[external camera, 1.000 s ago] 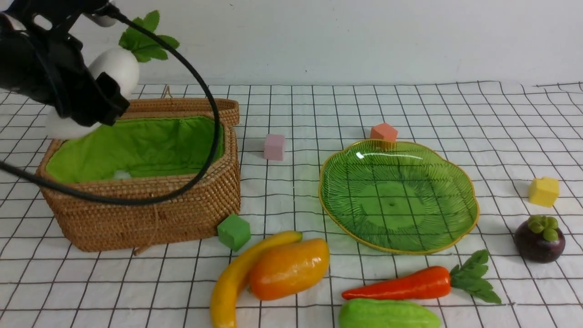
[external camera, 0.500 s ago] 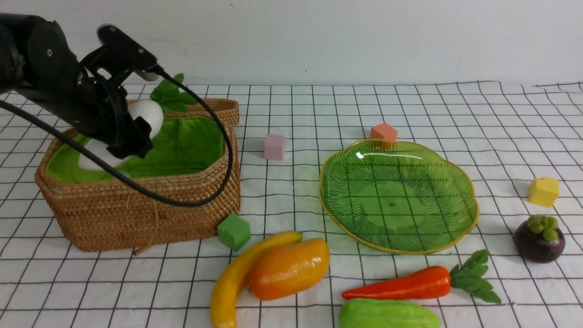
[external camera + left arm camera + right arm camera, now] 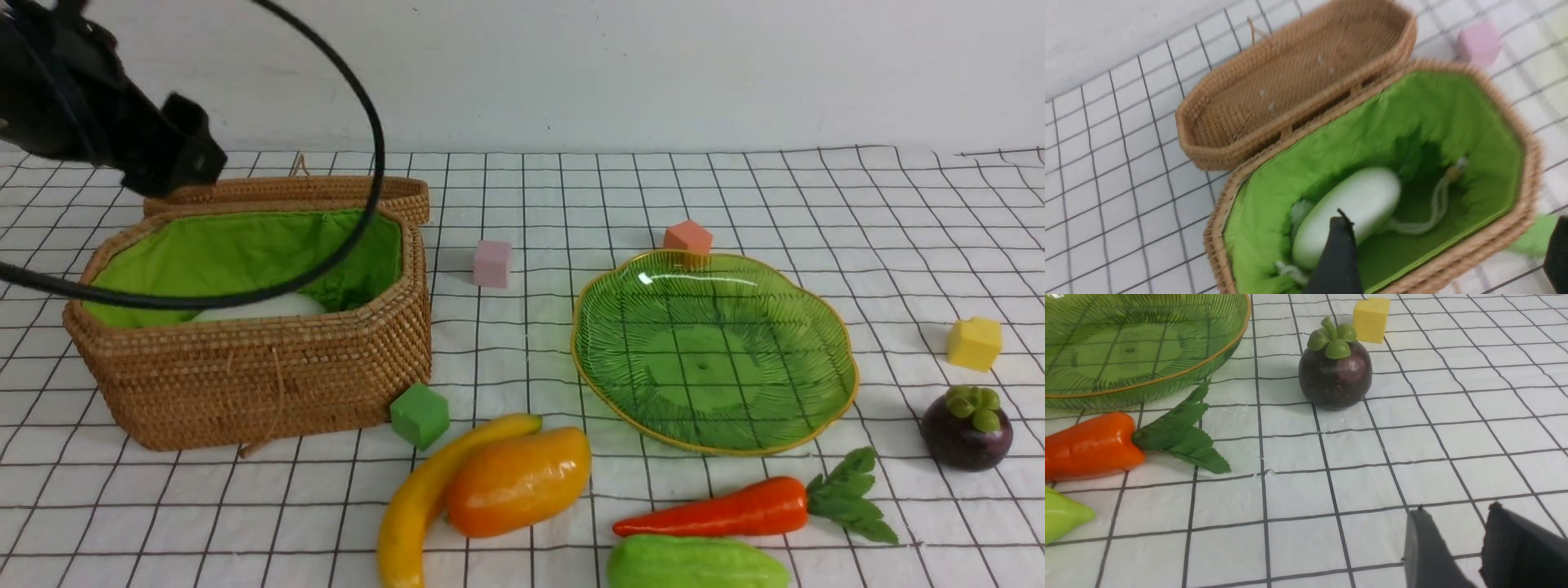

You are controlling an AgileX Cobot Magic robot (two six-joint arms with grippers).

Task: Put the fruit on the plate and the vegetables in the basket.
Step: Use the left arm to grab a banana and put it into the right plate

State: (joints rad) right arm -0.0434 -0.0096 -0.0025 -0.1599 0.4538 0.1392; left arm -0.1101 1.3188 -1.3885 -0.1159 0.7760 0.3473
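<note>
Facing a likely slick mangosteen [image 3: 1335,373], best pinched across its middle, right fingers [image 3: 1427,551] stand narrow; left fingers [image 3: 1339,257] gape over the basket [image 3: 245,384].

Before me, the gridded counter [image 3: 571,196] carries basket [image 3: 245,384], lid [image 3: 326,189], plate [image 3: 854,384], banana [image 3: 416,498] touching mango [image 3: 518,482], carrot [image 3: 718,510], cucumber [image 3: 694,565], mangosteen [image 3: 967,433], pink cube [image 3: 491,263], orange cube [image 3: 687,237], yellow cube [image 3: 974,343], green cube [image 3: 419,415].

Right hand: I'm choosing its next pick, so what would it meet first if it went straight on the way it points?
Probably only the checked cloth: the right hand aims over bare squares. The mangosteen sits off that line, though depth is unclear.
</note>
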